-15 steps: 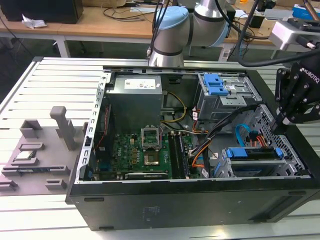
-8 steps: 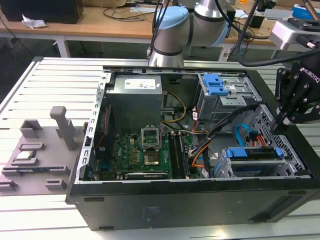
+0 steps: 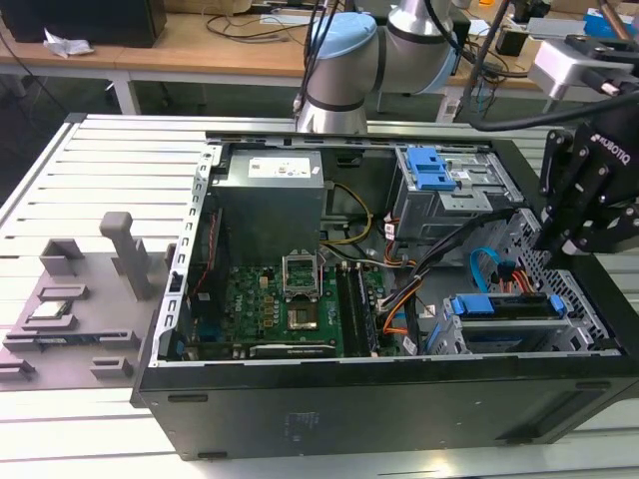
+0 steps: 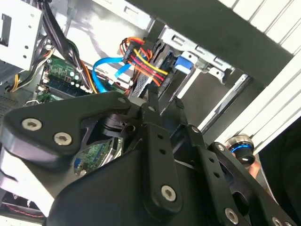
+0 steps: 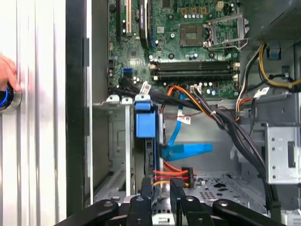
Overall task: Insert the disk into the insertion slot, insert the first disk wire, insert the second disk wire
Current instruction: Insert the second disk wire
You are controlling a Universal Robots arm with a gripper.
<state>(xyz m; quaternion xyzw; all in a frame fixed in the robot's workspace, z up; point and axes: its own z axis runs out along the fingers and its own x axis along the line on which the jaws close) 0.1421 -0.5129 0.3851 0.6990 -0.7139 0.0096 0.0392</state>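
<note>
The disk (image 3: 504, 305), in its blue frame (image 5: 145, 117), sits inside the insertion slot (image 3: 574, 311), a low grey perforated cage at the exterior view's right. The first disk wire (image 5: 175, 175), orange, red and black, ends in a dark plug (image 4: 140, 51) at the disk's end. The second disk wire (image 5: 186, 150), flat and light blue, loops beside it (image 3: 483, 265). My gripper (image 5: 161, 195) hovers just over the disk's end near that plug. Its fingers (image 4: 153, 99) stand a narrow gap apart with nothing between them.
The open computer case (image 3: 300, 399) lies on a slatted table. A taller grey bay with blue latches (image 3: 436, 180) stands behind the slot. The motherboard (image 3: 290, 299) and black cable bundles (image 5: 225, 122) lie close by. A person's hand (image 5: 5, 74) rests on a blue-ringed knob (image 4: 240, 149) outside the case.
</note>
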